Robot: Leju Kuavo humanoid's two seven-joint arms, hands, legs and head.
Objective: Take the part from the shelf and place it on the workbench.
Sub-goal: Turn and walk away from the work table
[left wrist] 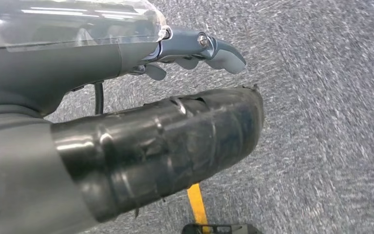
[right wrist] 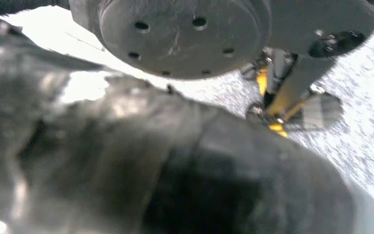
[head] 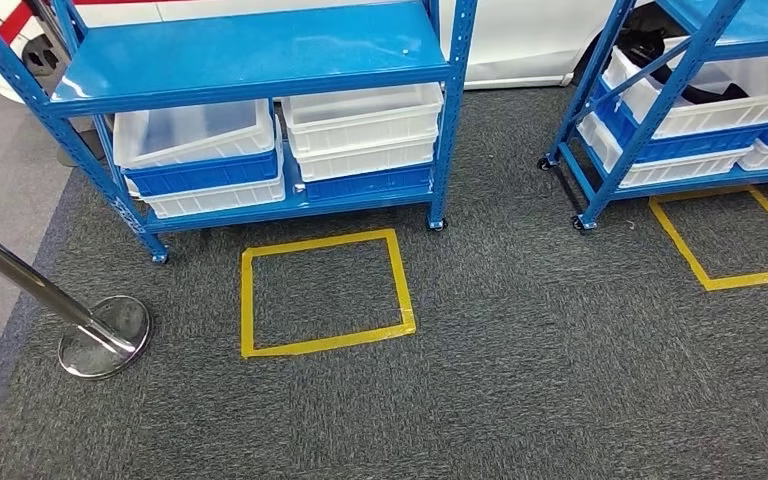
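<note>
From my head camera I look down on grey carpet (head: pixel 520 380). Straight ahead stands a blue shelf rack (head: pixel 250 50) on small casters, its top board bare. On its lower board sit stacked bins: on the left an open white bin (head: pixel 195 133) over a blue bin (head: pixel 205 172) and another white one; on the right two white bins (head: pixel 360 128) over a blue one. I cannot make out any part inside them from here. On the carpet just in front of the rack is a yellow tape square (head: pixel 325 293). To the right stands a second blue rack (head: pixel 660 90) holding white and blue bins, one with something dark in it, and a second tape square (head: pixel 735 240) lies before it. At the left a chrome stanchion post (head: pixel 60 305) leans into its round base.

At my left wrist, my left hand (left wrist: pixel 165 131) hangs over the carpet; the thick dark thumb juts forward, slim grey fingers (left wrist: pixel 219 51) lie apart from it, and nothing is held. A yellow tape strip (left wrist: pixel 197 207) runs beneath.

At my right wrist, my right hand (right wrist: pixel 175 165) is a dark blur close to the lens; I cannot tell how its fingers lie.
</note>
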